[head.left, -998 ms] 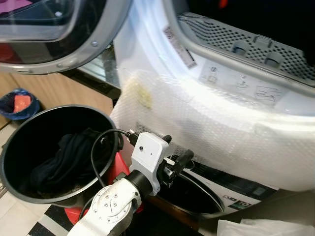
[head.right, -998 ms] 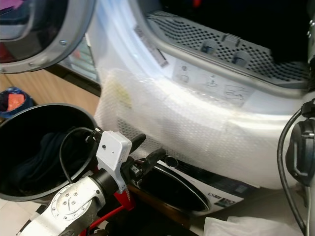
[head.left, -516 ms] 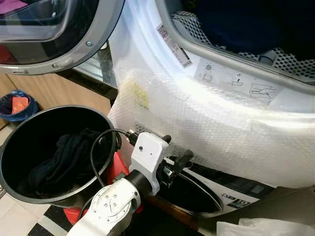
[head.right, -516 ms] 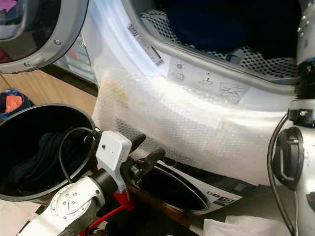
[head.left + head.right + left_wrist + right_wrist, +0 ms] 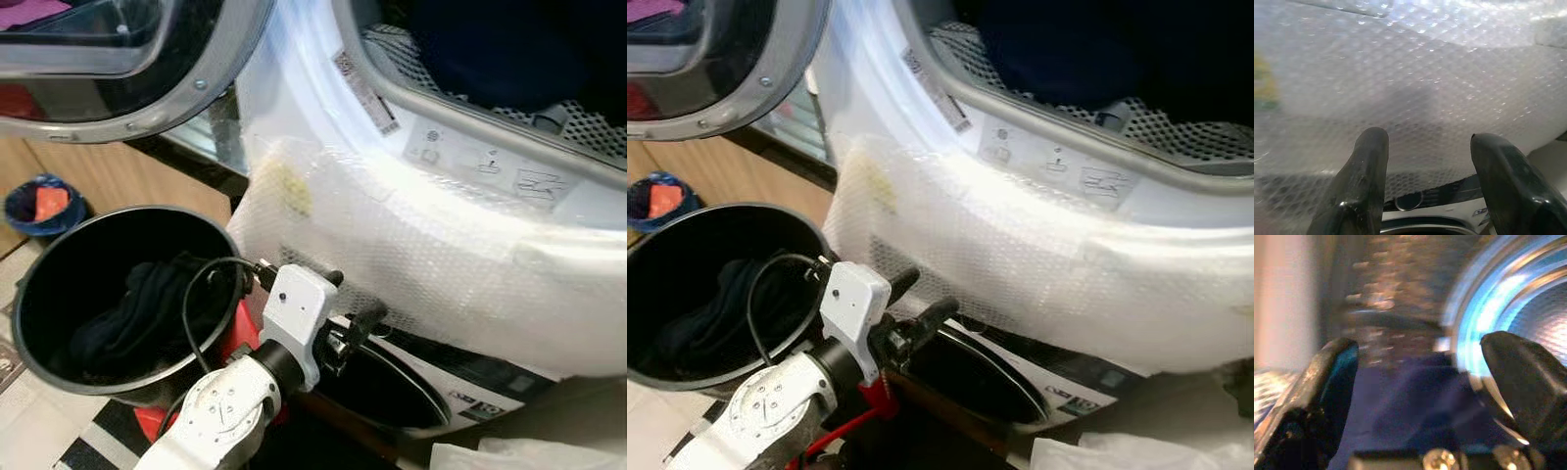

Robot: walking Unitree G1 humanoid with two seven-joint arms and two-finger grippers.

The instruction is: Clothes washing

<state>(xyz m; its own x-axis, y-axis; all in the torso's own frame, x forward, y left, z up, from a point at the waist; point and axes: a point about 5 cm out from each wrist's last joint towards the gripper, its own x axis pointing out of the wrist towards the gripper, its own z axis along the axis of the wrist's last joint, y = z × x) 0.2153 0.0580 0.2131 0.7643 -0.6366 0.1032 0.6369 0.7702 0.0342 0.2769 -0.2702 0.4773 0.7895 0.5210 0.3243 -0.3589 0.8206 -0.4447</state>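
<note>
Left eye view has the washing machine (image 5: 411, 245) right up front, its face padded with bubble wrap (image 5: 441, 264) and the door (image 5: 127, 69) swung wide to the robot's left. A dark blue garment (image 5: 490, 49) is sitting in the drum (image 5: 578, 117), just behind the lip. Down low on the left there's a black bucket (image 5: 39, 294) with more dark clothes (image 5: 127, 313) bunched in the bottom.

The left claw (image 5: 348, 304) hangs between the bucket and the machine front with its fingers spread wide, nothing in them. From the left wrist view it's pointed straight at the bubble wrap.

The right claw (image 5: 1415, 377) shows in the right wrist view, a bit blurry, fingers wide apart with the blue fabric between them inside the drum. I'd say it isn't gripping it.

What could go wrong: the garment sits close to the lip, so pulling the arm out could drag it back over the edge. The left claw is also near enough to snag the wrap or knock the bucket rim.
</note>
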